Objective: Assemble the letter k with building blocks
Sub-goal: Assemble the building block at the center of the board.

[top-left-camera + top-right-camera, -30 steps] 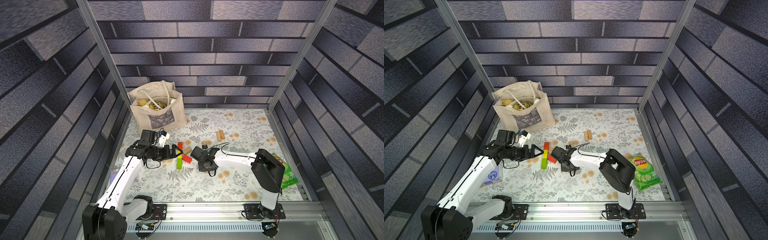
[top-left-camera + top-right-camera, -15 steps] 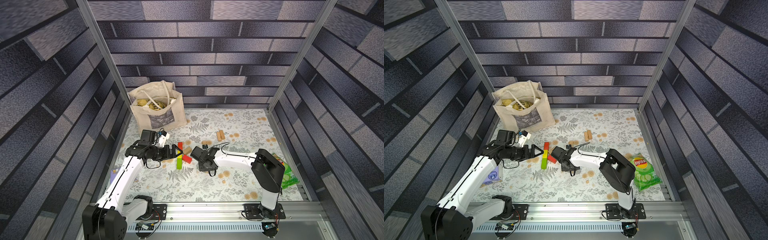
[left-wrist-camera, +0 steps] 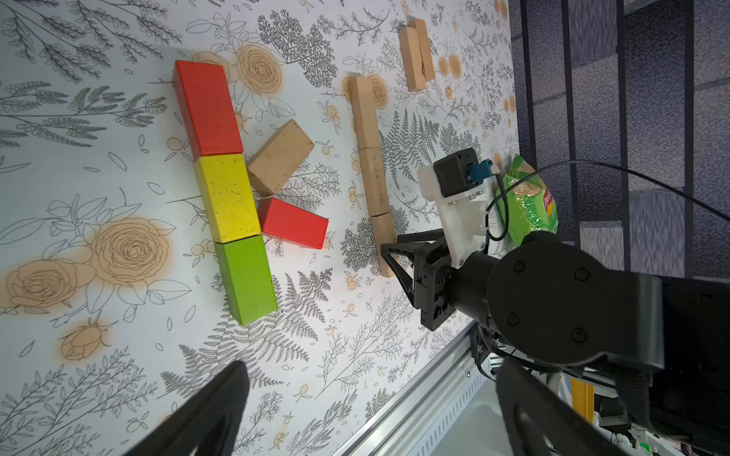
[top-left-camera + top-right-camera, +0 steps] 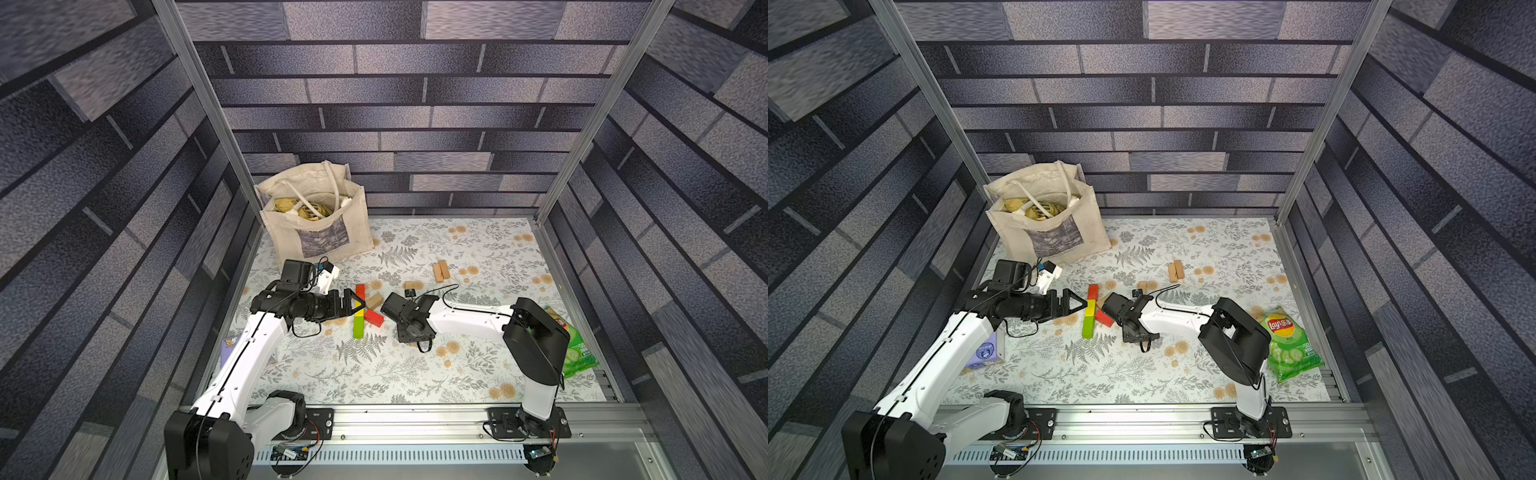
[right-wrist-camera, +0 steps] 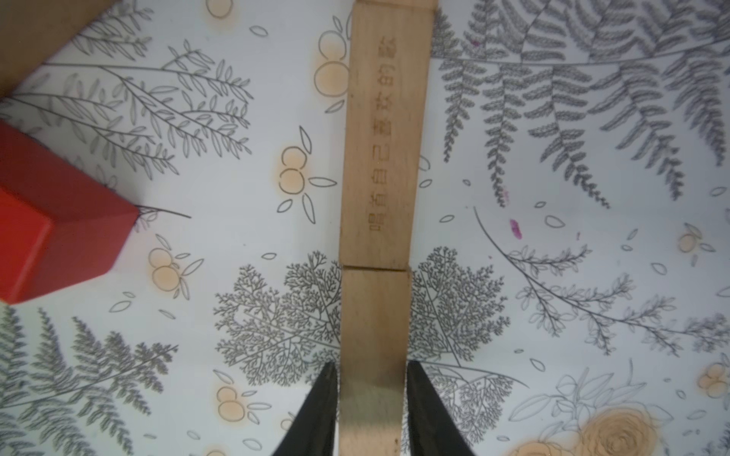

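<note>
One plain bar (image 5: 373, 323) clamped in right fingers (image 5: 320, 414) | left fingers (image 3: 217, 410) wide | red block (image 5: 59, 221) near

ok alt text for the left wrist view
Five blocks on a floral tabletop form a K: red block, yellow block and green block end to end as the stem, a plain block and a second red block angled off the yellow. Beside it the right gripper grips the end bar of a plain wooden row.
</note>
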Controlling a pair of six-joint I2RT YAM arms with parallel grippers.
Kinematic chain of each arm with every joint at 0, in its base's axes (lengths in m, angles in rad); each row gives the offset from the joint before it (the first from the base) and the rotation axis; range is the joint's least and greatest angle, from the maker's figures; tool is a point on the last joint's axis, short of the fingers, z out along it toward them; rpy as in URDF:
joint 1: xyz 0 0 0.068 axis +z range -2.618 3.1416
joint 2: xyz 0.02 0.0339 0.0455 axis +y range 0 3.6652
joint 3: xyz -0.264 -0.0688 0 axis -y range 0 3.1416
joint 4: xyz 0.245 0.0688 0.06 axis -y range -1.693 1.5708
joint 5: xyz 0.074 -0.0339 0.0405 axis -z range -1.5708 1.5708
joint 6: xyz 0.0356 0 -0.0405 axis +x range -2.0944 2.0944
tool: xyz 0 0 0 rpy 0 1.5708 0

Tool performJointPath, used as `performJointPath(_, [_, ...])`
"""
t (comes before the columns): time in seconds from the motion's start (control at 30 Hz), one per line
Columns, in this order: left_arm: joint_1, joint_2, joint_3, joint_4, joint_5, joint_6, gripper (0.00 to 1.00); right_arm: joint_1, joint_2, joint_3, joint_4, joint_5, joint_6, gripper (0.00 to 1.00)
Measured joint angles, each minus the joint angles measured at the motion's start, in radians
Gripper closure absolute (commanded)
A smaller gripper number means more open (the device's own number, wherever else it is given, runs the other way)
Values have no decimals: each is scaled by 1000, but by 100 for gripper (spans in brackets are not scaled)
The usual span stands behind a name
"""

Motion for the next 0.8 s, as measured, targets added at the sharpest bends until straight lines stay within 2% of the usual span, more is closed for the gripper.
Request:
performJointPath(0.1, [0, 0, 0, 0, -1, 0, 0, 0, -33, -28, 27, 4, -5, 57])
performJointPath(0.23, [0, 0, 0, -2, -2, 1, 0, 0, -183, -116, 98, 7, -16, 47])
performJointPath(0.33, [0, 0, 0, -2, -4, 5, 0, 0, -272, -119, 122, 10, -37, 42])
performJointPath(0.53, [-12, -27, 0, 3, -8, 31, 0, 0, -398, -125, 141, 35, -84, 36])
performJointPath(0.67, [-35, -54, 0, 24, -8, 39, 0, -18, -435, -152, 149, 33, -126, 36])
performJointPath(0.8, [-68, -54, -3, 62, -8, 39, 0, -112, -445, -211, 151, -17, -187, 36])
